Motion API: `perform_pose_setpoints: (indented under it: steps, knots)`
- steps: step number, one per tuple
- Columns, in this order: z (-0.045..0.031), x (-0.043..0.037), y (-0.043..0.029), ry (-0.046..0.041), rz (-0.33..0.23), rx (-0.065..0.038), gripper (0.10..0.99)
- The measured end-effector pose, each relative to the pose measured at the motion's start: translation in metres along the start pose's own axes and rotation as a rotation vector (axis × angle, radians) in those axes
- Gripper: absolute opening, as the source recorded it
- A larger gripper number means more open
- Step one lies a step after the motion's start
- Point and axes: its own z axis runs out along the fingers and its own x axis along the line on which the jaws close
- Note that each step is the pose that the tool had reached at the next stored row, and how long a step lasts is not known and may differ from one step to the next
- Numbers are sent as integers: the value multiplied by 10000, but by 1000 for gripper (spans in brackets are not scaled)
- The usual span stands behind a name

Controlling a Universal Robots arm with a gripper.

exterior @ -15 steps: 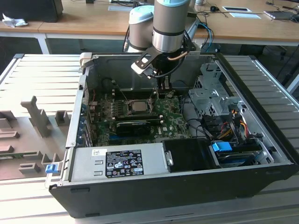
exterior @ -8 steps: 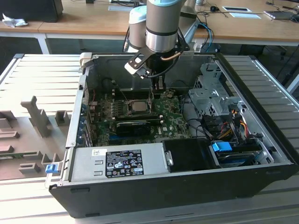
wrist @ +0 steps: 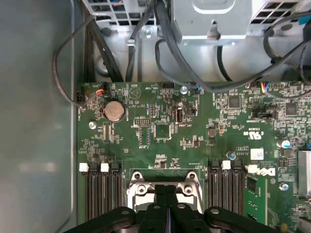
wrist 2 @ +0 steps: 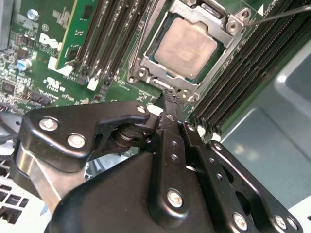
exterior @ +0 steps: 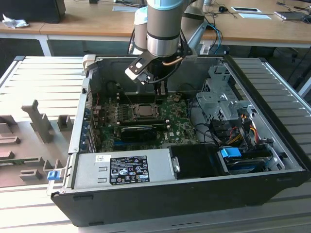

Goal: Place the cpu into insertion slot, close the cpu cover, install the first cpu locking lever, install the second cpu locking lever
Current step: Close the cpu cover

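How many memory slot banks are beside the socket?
2. One bank lies on one side of the cpu cover, the other bank on the opposite side; the gripper hides part of each.

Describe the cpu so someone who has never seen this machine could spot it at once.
Inside the open computer case, find the green motherboard on its floor. Between two banks of long black memory slots sits the silver cpu cover; the cpu is the plain silvery-grey square showing through its cut-out.
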Motion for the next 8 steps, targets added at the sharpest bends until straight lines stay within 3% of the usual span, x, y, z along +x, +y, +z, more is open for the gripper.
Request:
perform_pose_setpoints:
  steps: [6, 8]
  knots:
    - [34, -2, -81, 0, -3, 20, 106]
    - [41, -2, -166, 3, -22, 23, 106]
